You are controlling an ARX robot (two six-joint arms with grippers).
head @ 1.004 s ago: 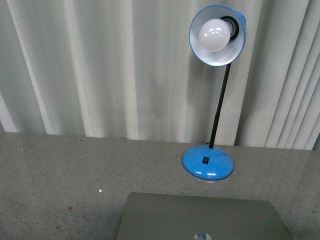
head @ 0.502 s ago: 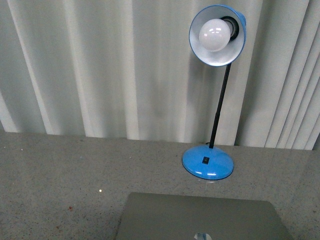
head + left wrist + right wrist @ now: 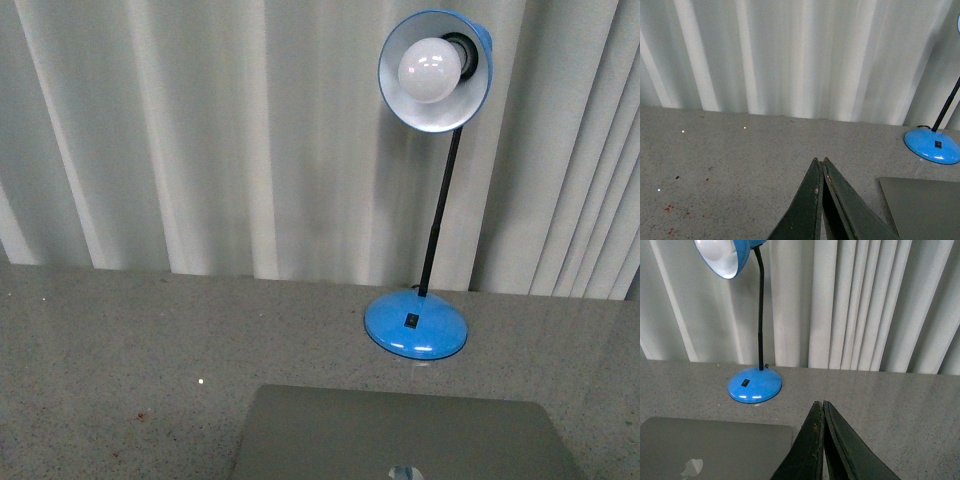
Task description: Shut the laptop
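Left tool (image 3: 821,162), right tool (image 3: 820,404) pressed together; flat matte-silver laptop (image 3: 405,437) lid down on speckled table (image 3: 120,350)

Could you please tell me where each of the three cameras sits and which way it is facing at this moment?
Front view: on the robot's body, facing the white curtain, blue desk lamp and closed laptop; no arm shows.
Left wrist view: on the left arm, facing the curtain across the grey table; the shut left gripper shows.
Right wrist view: on the right arm, facing the curtain; the shut right gripper shows.
Shared: all three views show the lamp and laptop.
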